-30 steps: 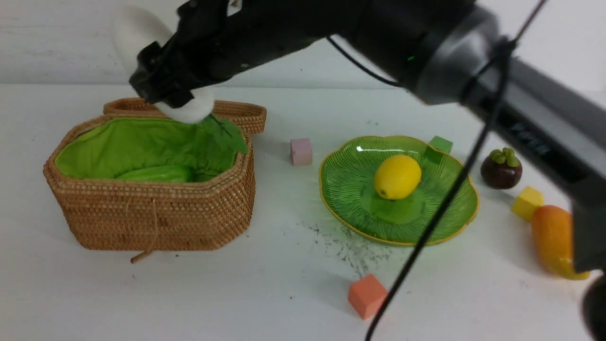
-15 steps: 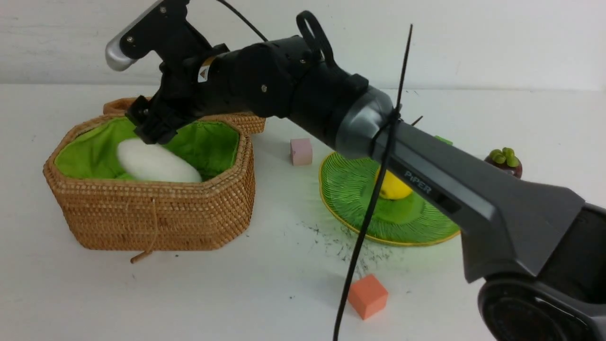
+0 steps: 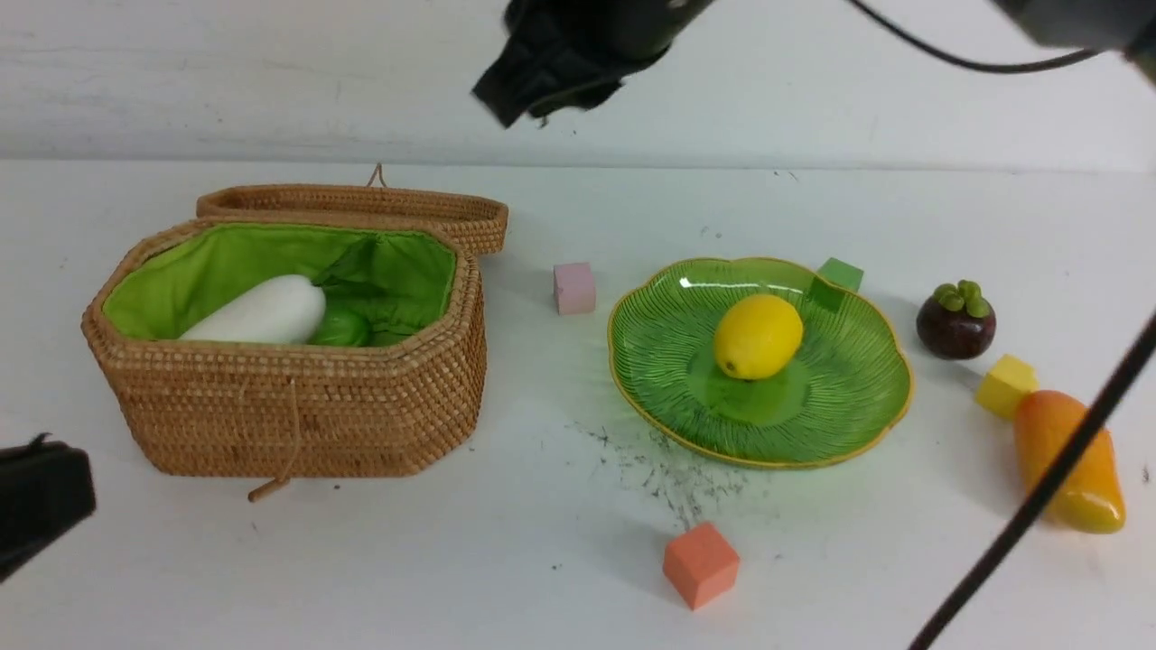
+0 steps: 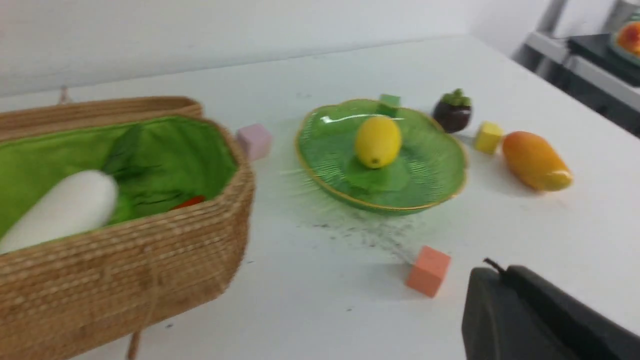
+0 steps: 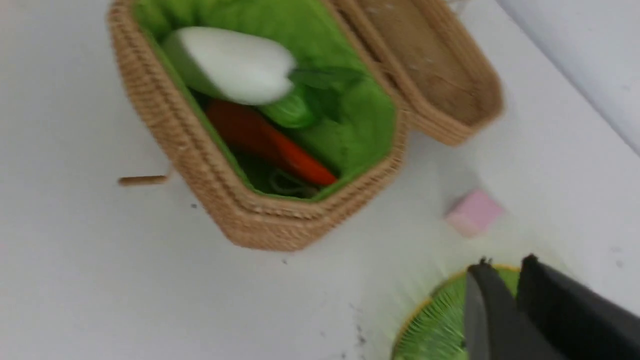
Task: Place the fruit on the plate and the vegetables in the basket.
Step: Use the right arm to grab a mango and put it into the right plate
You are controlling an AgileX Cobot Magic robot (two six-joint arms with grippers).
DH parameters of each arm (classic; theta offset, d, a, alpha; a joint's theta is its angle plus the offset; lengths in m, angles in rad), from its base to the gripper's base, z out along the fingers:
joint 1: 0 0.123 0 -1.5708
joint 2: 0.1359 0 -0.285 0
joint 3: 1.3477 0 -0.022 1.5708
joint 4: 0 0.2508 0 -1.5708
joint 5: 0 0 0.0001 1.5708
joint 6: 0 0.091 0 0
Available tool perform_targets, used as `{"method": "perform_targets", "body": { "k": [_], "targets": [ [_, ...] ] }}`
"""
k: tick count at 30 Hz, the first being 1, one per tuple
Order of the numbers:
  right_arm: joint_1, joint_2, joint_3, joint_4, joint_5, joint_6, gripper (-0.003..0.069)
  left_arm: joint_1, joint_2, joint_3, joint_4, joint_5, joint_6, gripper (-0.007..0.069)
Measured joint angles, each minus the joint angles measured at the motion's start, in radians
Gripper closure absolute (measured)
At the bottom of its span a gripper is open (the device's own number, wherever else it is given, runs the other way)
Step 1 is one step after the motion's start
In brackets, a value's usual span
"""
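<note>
Two grippers, both partly cut off: the left gripper [image 4: 496, 267] has its tips together, nothing held; the right gripper [image 5: 507, 262] has its fingertips slightly apart, nothing between them, blurred and high in the front view, tips out toward the basket side. A black cable [image 3: 1039, 506] crosses part of the mango [image 3: 1070, 465]. The carrot [image 5: 272, 142] is hidden by the basket wall in the front view but shows in the right wrist view. The basket [image 3: 298, 411] runs out of frame in both wrist views, the plate [image 3: 840, 406] in the right one. Open tabletop [image 3: 542, 506] separates basket and plate, with the pink cube [image 3: 575, 289] toward the far side, below the right gripper in the front view, and the orange-red cube [image 3: 702, 564] nearer the robot. The basket is left of the right gripper, forward and right of the left gripper; its lid [image 3: 357, 203] lies open behind. Inside: white radish [image 3: 266, 310] over the cucumber [image 3: 341, 327], plus the carrot. The plate, right of the right gripper, holds only the lemon [image 3: 759, 337]. Farther right, off the plate: mangosteen [image 3: 955, 320] and mango, yellow cube [image 3: 1005, 386] between them. Green cube [image 3: 842, 273] just behind plate.
</note>
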Motion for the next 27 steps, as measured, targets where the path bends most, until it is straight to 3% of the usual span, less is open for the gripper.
{"method": "perform_targets", "body": {
  "k": [3, 6, 12, 13, 14, 16, 18, 23, 27],
  "targets": [
    [-0.082, -0.060, 0.085, -0.023, 0.004, 0.093, 0.0672, 0.000, 0.000, 0.000, -0.120, 0.024, 0.113, 0.0638],
    [-0.185, -0.144, 0.230, -0.038, 0.004, 0.156, 0.0675, 0.000, 0.000, 0.000, -0.181, 0.035, 0.165, 0.0638],
    [-0.552, -0.325, 0.651, -0.030, -0.003, 0.302, 0.0644, 0.000, 0.025, 0.000, -0.213, 0.067, 0.200, 0.0638],
    [-0.577, -0.328, 0.663, -0.023, -0.003, 0.306, 0.0638, 0.000, 0.026, 0.000, -0.213, 0.071, 0.201, 0.0638],
    [-0.654, -0.334, 0.758, 0.003, -0.004, 0.328, 0.0606, 0.000, 0.038, 0.000, -0.215, 0.083, 0.213, 0.0638],
    [-0.716, -0.332, 0.836, 0.040, -0.011, 0.336, 0.0559, 0.000, 0.053, 0.000, -0.215, 0.102, 0.240, 0.0638],
    [-0.790, -0.317, 0.956, 0.099, -0.068, 0.327, 0.0435, 0.000, 0.075, 0.000, -0.215, 0.128, 0.284, 0.0638],
    [-0.841, -0.273, 1.057, 0.126, -0.226, 0.296, 0.0143, 0.000, 0.084, 0.000, -0.234, 0.114, 0.304, 0.0638],
    [-0.837, -0.208, 1.069, 0.138, -0.275, 0.292, -0.0004, 0.000, 0.084, 0.000, -0.239, 0.102, 0.306, 0.0638]
  ]
}}
